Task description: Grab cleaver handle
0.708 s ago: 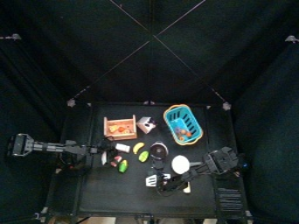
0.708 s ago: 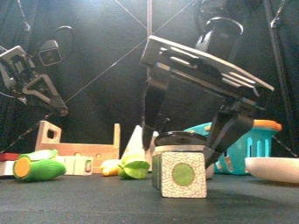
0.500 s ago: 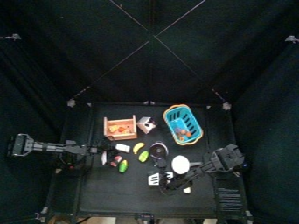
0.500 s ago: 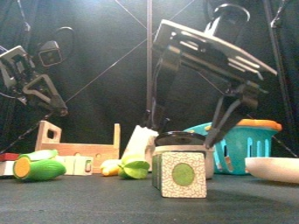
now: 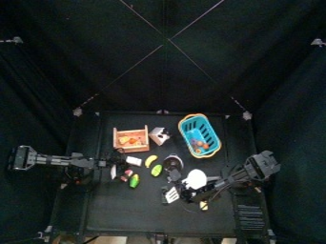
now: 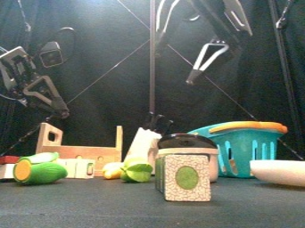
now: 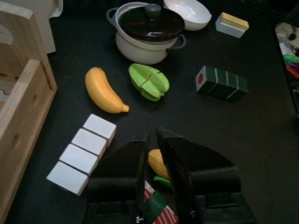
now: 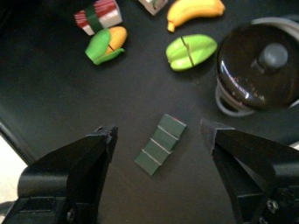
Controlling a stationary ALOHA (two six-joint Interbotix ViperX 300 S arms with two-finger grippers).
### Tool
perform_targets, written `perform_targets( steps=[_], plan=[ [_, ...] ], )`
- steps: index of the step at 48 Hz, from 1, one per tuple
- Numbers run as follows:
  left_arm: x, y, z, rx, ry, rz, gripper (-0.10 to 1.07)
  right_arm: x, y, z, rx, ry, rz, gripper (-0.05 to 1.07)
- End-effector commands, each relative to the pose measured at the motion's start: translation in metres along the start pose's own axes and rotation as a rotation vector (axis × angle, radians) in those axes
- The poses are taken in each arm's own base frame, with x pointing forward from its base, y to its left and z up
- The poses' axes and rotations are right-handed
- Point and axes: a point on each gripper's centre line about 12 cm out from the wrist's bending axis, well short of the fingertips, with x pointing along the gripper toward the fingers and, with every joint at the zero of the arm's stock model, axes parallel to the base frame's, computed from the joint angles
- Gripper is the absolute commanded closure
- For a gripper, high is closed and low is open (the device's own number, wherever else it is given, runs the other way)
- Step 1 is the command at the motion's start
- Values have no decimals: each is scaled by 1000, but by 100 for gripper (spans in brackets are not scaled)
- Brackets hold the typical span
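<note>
A pale knife block with dark knife handles at its top leans upright right of the wooden crate. In the top view it seems to be the small pale thing beside the crate. My right gripper is open and empty. It hangs high over the front of the table, above a grey-green strip and near the black pot. My left gripper is shut, low at the table's left. The cleaver shows in neither wrist view.
The blue basket stands at the right with a white bowl before it. A pale carton stands at the front edge before the pot. A banana, a green fruit and corn lie left.
My right gripper has risen from around the pot and carton to high above them, and it has turned. The left arm has not moved.
</note>
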Motion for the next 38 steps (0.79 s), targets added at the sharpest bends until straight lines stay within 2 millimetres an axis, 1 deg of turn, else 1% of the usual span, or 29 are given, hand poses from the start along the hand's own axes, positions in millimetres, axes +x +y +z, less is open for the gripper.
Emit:
perform_targets(
  steps=[1,8,14,21,25,32,38],
  plan=[
    [1,-2,8,0,-25,-8,37,-22,-2,38,-11,-54,48,-2],
    [1,-3,8,-2,-26,-10,37,-28,-19,72,-73,-101,37,-2],
    [1,-2,9,-3,-28,-9,37,-29,-34,101,-70,-147,31,-1],
    [1,-2,8,-4,-28,-9,37,-27,-51,133,-56,-197,51,-1],
    [1,-2,8,-4,-28,-9,37,-21,-59,149,-41,-219,73,-1],
    [1,-2,8,-4,-28,-9,37,-9,-76,168,2,-221,81,-1],
    [1,-2,8,-3,-28,-9,37,6,-87,175,34,-191,62,-1]
  ],
)
